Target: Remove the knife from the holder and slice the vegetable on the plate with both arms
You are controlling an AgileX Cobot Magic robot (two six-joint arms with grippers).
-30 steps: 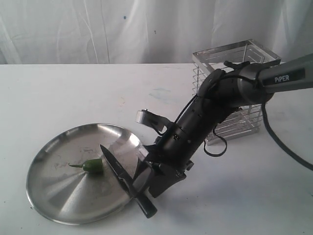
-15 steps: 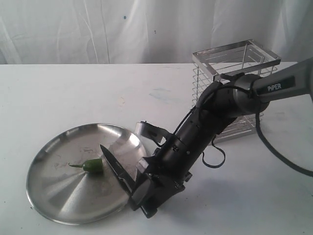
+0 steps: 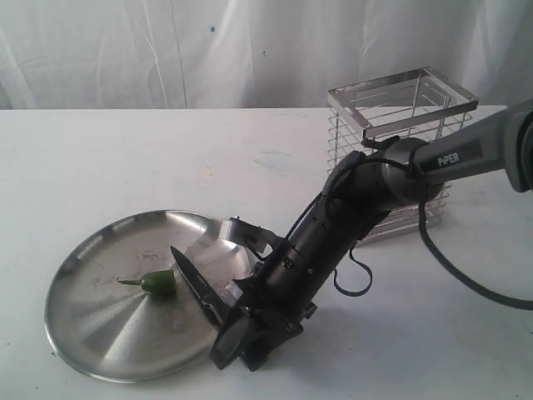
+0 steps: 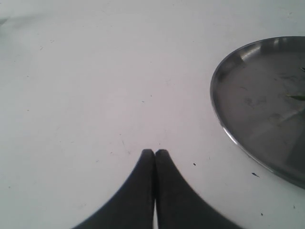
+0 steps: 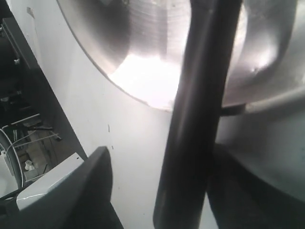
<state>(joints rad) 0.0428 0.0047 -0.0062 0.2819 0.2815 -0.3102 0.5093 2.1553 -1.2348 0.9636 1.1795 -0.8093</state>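
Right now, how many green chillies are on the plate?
1. The chilli lies on the plate, just left of the knife; the arm could hide more.

Exterior high, oblique; wrist views close, low; plate (image 3: 108,327) shared.

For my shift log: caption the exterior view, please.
Open right gripper straddles the knife at the plate edge; chilli mid-plate, holder behind.

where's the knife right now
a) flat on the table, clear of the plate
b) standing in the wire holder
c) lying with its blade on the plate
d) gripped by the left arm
c: the knife lies with its dark blade on the plate, not in the holder.
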